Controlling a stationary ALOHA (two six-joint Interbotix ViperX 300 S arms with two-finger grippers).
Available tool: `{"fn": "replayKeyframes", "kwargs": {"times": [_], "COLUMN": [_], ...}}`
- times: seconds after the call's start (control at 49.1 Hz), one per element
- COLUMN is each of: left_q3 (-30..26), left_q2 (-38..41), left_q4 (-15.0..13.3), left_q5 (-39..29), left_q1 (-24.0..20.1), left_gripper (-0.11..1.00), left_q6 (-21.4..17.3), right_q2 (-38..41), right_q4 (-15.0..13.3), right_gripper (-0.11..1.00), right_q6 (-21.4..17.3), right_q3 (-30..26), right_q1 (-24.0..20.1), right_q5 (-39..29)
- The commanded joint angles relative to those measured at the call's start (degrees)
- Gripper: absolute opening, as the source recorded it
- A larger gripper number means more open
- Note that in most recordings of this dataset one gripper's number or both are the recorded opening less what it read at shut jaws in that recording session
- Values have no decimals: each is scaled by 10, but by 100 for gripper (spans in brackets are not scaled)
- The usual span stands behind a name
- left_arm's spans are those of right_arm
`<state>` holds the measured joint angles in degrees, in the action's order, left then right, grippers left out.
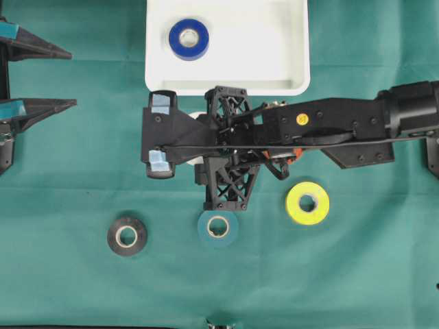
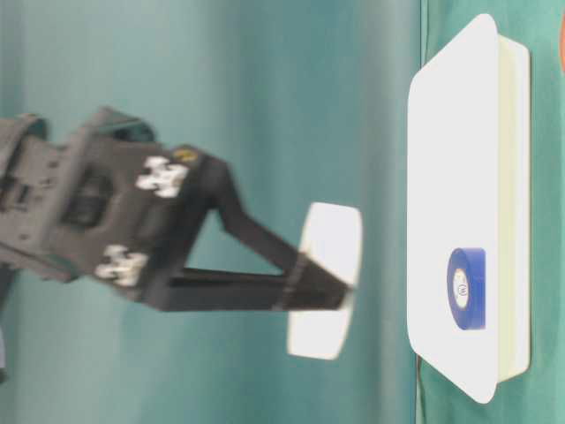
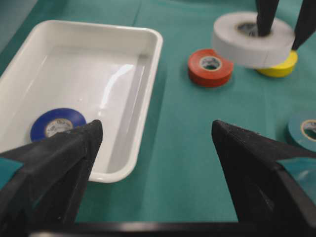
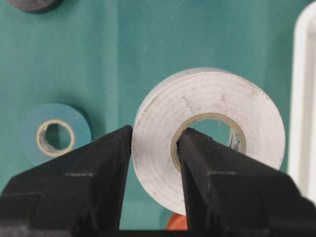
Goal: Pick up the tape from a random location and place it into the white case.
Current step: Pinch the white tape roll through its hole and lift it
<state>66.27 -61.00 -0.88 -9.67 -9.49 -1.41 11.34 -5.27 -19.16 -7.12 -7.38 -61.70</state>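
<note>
A white tape roll hangs in the air above the green cloth, with my right gripper shut on it. One finger is through its core and the other is against its outer rim. From the table-level view the roll hangs a short way from the white case. The white case lies at the top centre and holds a blue tape roll. My left gripper stands open at the left edge with nothing between its fingers. In the left wrist view the gripper faces the case.
Loose rolls lie on the cloth: black, teal, yellow and red. The right arm stretches across the middle from the right side, just below the case.
</note>
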Motion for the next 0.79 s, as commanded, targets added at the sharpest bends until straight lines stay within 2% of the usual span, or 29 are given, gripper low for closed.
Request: {"fn": "replayKeyframes", "kwargs": {"times": [0.0, 0.285, 0.774], "left_q3": [-7, -7, -7], "left_q2": [5, 5, 5], "left_q4": [1, 1, 2], "left_q5": [1, 0, 0], "left_q1": [-3, -4, -4], "left_gripper": [97, 97, 97], "left_q6": [-1, -1, 0], "right_q2": [-27, -42, -44], "right_q4": [-4, -11, -16], "right_gripper": [33, 33, 33], "right_q6": [-2, -2, -2], "right_q3": [-35, -69, -69], "right_q1": [-2, -9, -11], "right_q5": [-26, -76, -84]}}
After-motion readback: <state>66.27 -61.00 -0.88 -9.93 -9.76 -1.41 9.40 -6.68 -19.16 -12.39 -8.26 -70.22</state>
